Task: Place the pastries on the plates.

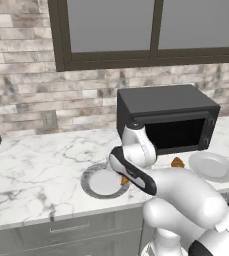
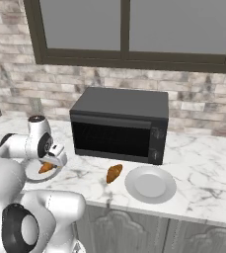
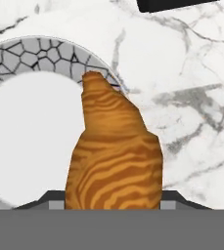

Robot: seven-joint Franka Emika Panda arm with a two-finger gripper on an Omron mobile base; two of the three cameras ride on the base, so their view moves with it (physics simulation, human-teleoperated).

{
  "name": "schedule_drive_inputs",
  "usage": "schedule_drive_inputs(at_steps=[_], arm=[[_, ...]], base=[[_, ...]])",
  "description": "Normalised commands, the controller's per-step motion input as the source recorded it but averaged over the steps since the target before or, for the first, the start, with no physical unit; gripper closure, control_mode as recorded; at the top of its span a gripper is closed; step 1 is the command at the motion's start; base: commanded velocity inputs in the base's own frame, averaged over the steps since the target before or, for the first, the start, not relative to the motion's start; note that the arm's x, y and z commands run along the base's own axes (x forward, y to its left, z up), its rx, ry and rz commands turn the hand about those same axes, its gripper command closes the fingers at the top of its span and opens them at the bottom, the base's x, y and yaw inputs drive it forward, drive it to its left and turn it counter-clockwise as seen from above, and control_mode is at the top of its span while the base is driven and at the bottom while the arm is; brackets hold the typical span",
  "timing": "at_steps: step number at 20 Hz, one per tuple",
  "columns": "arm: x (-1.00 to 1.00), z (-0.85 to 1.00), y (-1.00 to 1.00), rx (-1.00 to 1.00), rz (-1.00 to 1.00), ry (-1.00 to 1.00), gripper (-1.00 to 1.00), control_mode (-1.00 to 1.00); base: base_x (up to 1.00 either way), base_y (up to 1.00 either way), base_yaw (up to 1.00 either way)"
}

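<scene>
Microwave [image 2: 118, 129] close behind both plates [image 2: 150, 184]

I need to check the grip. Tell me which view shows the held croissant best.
The hand view: the croissant stands large between the gripper tips, its point over the speckled plate rim. The right base view shows it small under the gripper; in the left base view a sliver peeks past the arm.

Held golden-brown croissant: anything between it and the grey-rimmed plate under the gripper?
Nothing visible. The gripper holds the golden-brown striped croissant right over the grey-speckled-rim round plate, its tip above the rim. The plate's white centre is bare.
</scene>
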Motion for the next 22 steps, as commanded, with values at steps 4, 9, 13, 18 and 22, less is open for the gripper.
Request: schedule_drive_inputs(at_steps=[4, 9, 13, 18, 22], arm=[[0.35, 0.00, 0.86, -0.04, 0.00, 0.00, 1.00, -1.00], [0.23, -0.03, 0.38, 0.00, 0.00, 0.01, 1.00, -1.00], [0.02, -0.24, 0.00, 0.00, 0.00, 0.00, 1.00, -1.00], [0.00, -0.33, 0.01, 0.00, 0.00, 0.00, -1.00, -1.00], [0.00, -0.14, 0.00, 0.00, 0.00, 0.00, -1.00, -1.00]], base=[[0.00, 0.00, 0.00], [0.00, 0.00, 0.00], [0.00, 0.00, 0.00], [0.00, 0.00, 0.00], [0.00, 0.00, 0.00]])
